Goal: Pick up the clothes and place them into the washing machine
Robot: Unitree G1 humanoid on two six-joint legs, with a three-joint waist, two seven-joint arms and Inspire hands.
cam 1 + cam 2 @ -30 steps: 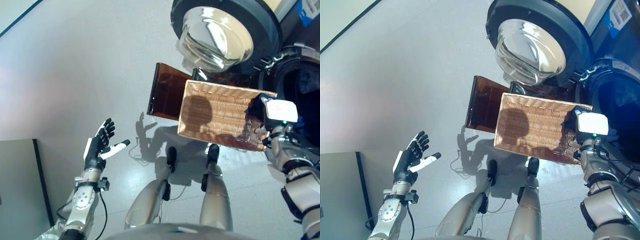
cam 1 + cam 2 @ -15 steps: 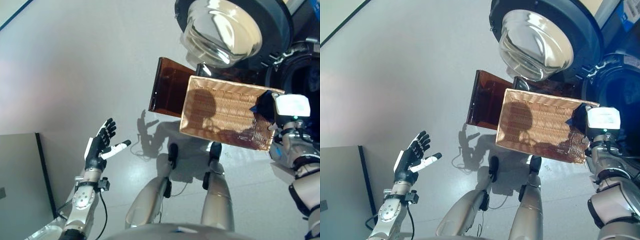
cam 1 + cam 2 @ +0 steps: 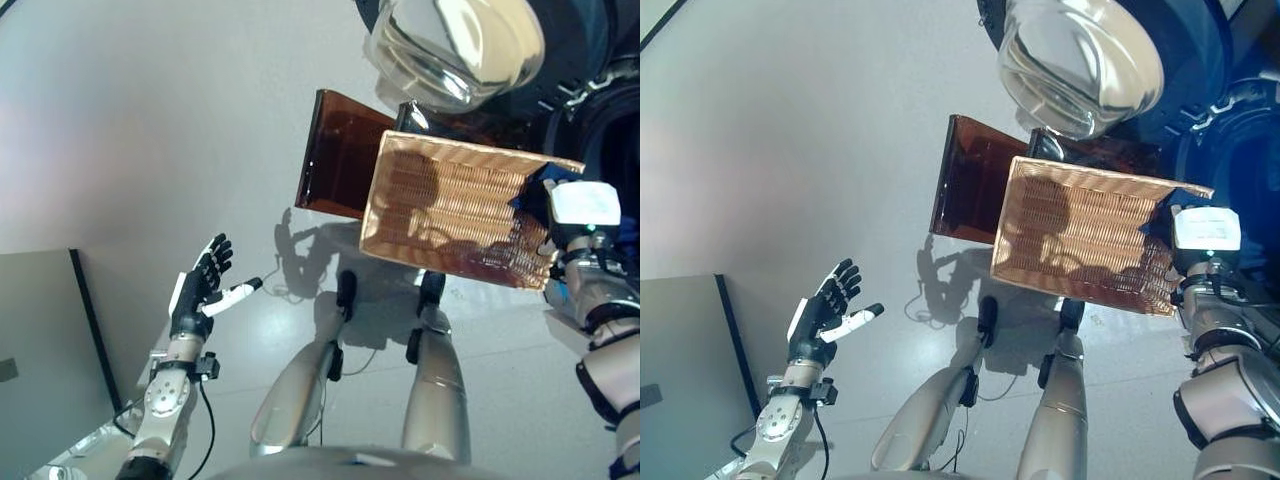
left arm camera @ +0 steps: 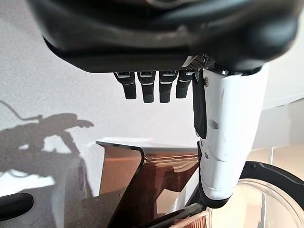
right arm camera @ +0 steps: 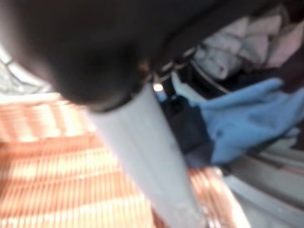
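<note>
We see the right robot hand (image 3: 560,215) at three o'clock, fingers hidden, open at the wicker basket's end by the washing machine (image 5: 266,190), blue clothes (image 5: 247,116) at its mouth, nearly loaded, the left robot hand (image 3: 200,290) open.

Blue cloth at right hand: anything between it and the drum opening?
Nothing visible blocks it. The blue cloth hangs at the drum opening beside the right hand and wicker basket; the door is swung open.
</note>
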